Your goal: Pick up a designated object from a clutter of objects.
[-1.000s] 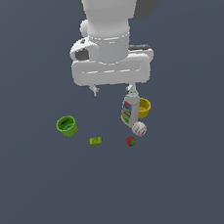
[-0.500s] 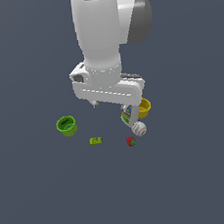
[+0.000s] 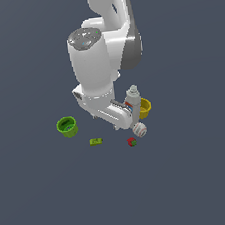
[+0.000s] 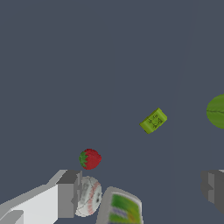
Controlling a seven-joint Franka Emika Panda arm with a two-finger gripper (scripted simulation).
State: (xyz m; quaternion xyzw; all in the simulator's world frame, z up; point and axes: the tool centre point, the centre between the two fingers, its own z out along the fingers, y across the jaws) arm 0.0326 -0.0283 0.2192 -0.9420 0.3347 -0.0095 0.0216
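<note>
The arm has come down a good deal in the last second: one second ago the gripper (image 4: 139, 188) hung well above the objects, and now the wrist sits low among them, its body covering part of the bottle (image 3: 131, 100) in the exterior view. The arm has also turned, so that its big white link now faces the camera. None of the objects has moved in this time. The block (image 3: 95, 141), a small yellow-green piece with dark marks, lies alone on the grey floor, between the green cup (image 3: 66, 126) and the berry (image 3: 131, 142), apart from both. In the wrist view the block (image 4: 153, 120) appears lying flat, turned at an angle, and it is ahead of the fingers (image 4: 69, 193), not between them. The jaws stand wide apart and hold nothing. Close to one finger are the baseball (image 4: 90, 195) and the bottle's label (image 4: 123, 209), and the berry (image 4: 89, 159) is just beyond them. The yellow cup (image 3: 144, 108) stands behind the bottle. I think this descent is only the approach; the gripper is near the bottle and baseball, not over the block. It would need to shift toward the block and perhaps rotate to match its long side before closing. A risk, in my opinion, is to push the baseball, which can roll easily.
</note>
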